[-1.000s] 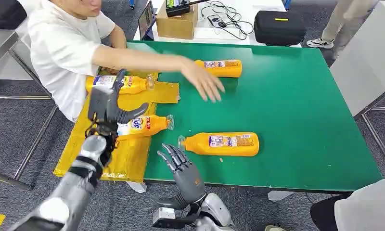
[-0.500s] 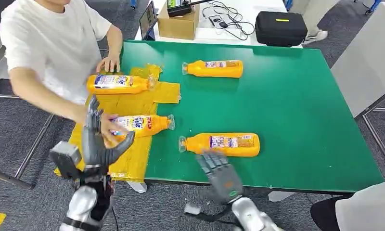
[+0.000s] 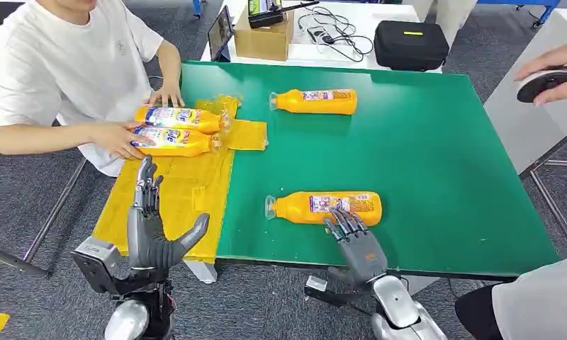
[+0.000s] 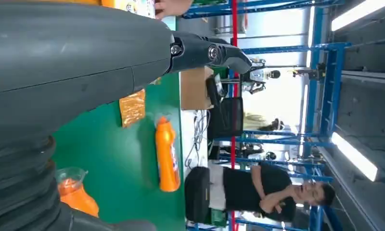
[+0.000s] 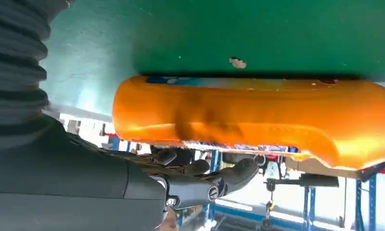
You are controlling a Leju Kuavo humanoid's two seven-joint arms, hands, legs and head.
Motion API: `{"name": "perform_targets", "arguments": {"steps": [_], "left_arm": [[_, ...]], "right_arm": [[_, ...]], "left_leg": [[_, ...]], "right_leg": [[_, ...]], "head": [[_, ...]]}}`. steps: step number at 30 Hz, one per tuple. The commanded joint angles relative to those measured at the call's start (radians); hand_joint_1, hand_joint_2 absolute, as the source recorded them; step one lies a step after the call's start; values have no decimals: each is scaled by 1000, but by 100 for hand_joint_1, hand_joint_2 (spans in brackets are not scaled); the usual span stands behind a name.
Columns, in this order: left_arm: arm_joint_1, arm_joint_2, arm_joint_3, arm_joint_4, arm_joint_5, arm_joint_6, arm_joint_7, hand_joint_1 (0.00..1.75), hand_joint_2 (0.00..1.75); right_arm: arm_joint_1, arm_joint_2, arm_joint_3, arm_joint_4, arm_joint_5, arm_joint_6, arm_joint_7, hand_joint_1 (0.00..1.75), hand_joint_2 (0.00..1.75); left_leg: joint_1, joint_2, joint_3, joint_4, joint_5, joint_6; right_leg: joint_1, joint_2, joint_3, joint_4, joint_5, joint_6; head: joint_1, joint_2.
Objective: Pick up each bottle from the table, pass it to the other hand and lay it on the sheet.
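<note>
On the bench (image 3: 436, 142) a sheet (image 3: 174, 191) covers the left edge, hanging over the near-left corner. Two bottles (image 3: 176, 129) lie side by side at the sheet's far end, a person's hand (image 3: 119, 139) resting on the nearer one. A third bottle (image 3: 316, 101) lies near the bench's far edge, right of the sheet. A fourth bottle (image 3: 327, 207) lies near the front edge; the right hand (image 3: 356, 244) is just before it, fingertips at its side. The left hand (image 3: 152, 228) stands upright before the sheet's near part, off the bench's left front corner
</note>
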State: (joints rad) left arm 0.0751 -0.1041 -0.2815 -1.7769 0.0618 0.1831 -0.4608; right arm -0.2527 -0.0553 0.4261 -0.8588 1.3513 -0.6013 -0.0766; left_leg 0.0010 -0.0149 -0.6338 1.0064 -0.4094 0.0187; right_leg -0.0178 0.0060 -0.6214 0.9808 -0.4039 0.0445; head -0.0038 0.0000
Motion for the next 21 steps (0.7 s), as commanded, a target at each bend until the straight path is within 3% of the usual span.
{"name": "perform_targets", "arguments": {"steps": [1, 9, 16, 21], "left_arm": [[-40, -1, -30, 66, 6, 8, -4, 0, 175], [-44, 0, -31, 70, 6, 9, -4, 0, 175], [-100, 4, -63, 111, 4, 3, -10, 0, 175], [-108, 8, -68, 134, 0, 10, -5, 0, 175]], "right_arm": [[-256, 17, -45, 250, -3, 40, 29, 0, 175], [-260, 26, -51, 256, -23, 33, 20, 0, 175], [-391, 63, -20, 364, -5, 47, 46, 0, 175], [-367, 76, -27, 309, -66, 18, -15, 0, 175]], "left_leg": [[-1, 6, -6, 1, 6, 0], [-1, 6, -39, 0, 7, 0], [-1, 10, -52, 1, 8, 1], [-1, 12, -59, 1, 9, 0]], "right_leg": [[-1, 5, -9, 1, 4, 0], [-1, 1, -42, 0, 1, -1], [-1, 5, -55, 0, 0, -2], [-1, 6, -63, 1, 0, -2]], "head": [[0, 0], [0, 0], [0, 0], [0, 0]]}}
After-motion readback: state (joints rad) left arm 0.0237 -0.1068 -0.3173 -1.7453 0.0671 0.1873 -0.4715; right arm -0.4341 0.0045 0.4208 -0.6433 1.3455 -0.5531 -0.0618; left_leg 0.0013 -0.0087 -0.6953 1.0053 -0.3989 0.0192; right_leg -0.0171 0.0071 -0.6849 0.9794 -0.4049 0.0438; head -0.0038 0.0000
